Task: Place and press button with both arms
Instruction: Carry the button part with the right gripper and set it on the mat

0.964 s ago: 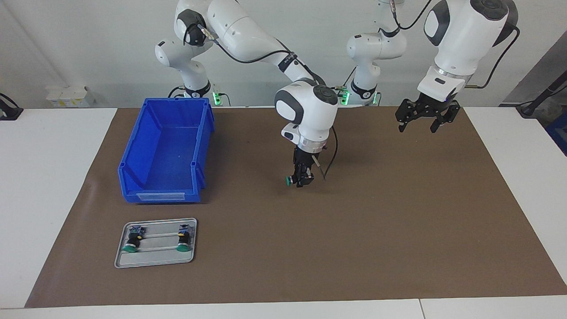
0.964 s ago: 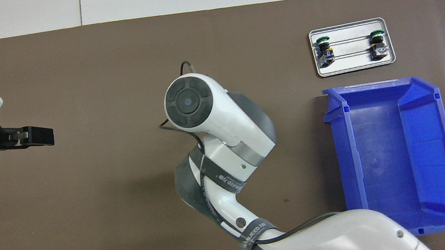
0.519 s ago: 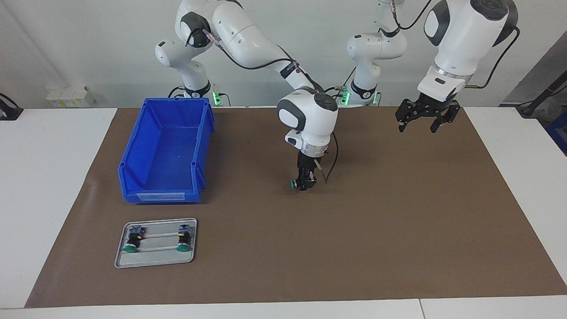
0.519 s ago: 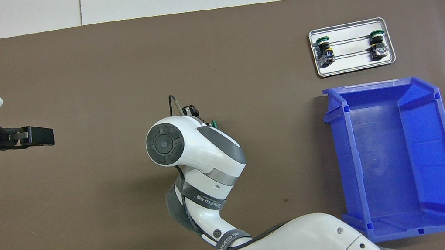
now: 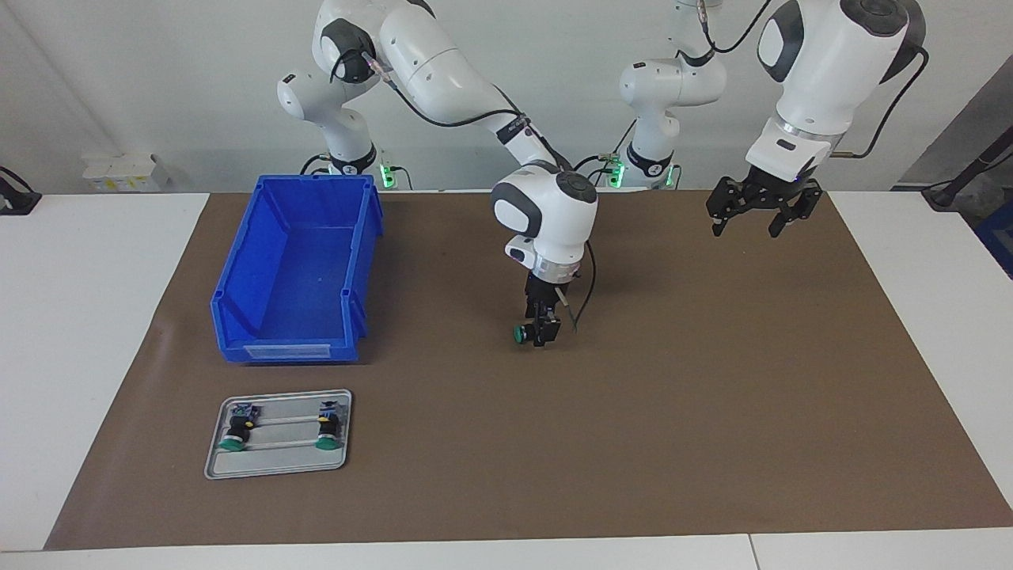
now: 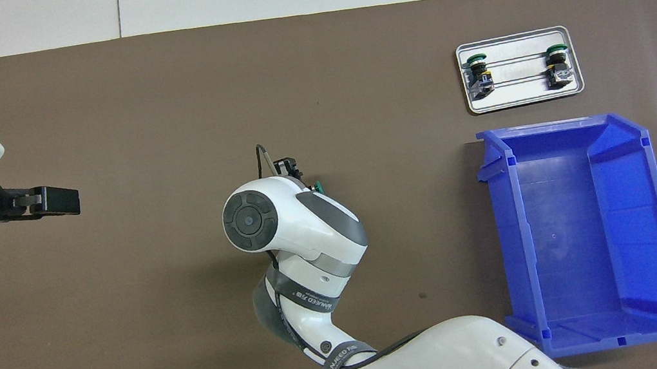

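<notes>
The button point(image 5: 519, 334), green-capped with a black body, lies on its side low at the brown mat near the table's middle, cap toward the right arm's end. My right gripper point(image 5: 543, 331) points straight down right against its black body; whether it grips the button is not visible. From overhead only a sliver of the button's green cap point(image 6: 317, 185) and the right gripper's tip point(image 6: 287, 167) show past the white wrist. My left gripper point(image 5: 746, 228) hangs open and empty high over the mat at the left arm's end, also seen from overhead point(image 6: 70, 200).
A blue bin point(image 5: 289, 348) stands empty toward the right arm's end. Farther from the robots than the bin, a grey metal tray point(image 5: 277, 465) carries two more green-capped buttons point(image 5: 234, 434) point(image 5: 327, 431). The brown mat point(image 5: 712, 412) covers most of the white table.
The right arm drew its wrist back toward the robots and lowered the button to the mat. The left arm has not moved.
</notes>
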`<state>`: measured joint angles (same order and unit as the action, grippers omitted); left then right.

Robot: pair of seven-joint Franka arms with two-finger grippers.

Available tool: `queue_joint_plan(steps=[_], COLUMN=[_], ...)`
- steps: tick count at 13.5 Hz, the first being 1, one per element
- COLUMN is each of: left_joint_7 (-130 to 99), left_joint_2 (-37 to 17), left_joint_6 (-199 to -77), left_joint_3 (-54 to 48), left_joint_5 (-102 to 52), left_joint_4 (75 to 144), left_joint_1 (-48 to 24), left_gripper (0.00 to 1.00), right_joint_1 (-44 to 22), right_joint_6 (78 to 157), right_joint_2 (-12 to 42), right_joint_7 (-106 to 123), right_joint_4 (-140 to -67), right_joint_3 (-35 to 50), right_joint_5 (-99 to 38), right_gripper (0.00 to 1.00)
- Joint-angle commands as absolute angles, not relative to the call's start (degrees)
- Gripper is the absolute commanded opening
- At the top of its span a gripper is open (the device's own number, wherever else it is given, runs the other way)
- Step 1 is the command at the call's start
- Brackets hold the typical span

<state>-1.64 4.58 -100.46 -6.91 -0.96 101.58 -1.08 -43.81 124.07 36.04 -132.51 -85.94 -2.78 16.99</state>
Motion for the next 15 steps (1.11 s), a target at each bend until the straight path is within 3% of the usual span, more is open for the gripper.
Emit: queue_joint_plan(steps=[1, 7, 15], left_joint_7=[-1.1, -1.1, -1.1], left_joint_2=[6.4, 6.4, 6.4], left_joint_6=[-101.2, -101.2, -101.2], left_joint_3=[-7.4, -7.4, -7.4], left_joint_5=[-1.6, -1.6, -1.6], left_joint_4=[103.6, 103.6, 103.6], left_joint_1=[-0.2, -0.2, -0.2], left_gripper=[1.00, 1.00, 1.00], right_joint_1=[-42.5, -31.5, -12.9], right_joint_6=[122.8, 115.7, 109.1], right_joint_2=[31.8, 17.7, 8.0], right_joint_7=[-128.9, -100.2, -57.9], right_joint_4=[-88.2, -91.0, -91.1], right_joint_3=[-2.5, -2.3, -2.4], right_joint_5=[19.8, 14.2, 4.3], right_gripper=[1.00, 1.00, 1.00])
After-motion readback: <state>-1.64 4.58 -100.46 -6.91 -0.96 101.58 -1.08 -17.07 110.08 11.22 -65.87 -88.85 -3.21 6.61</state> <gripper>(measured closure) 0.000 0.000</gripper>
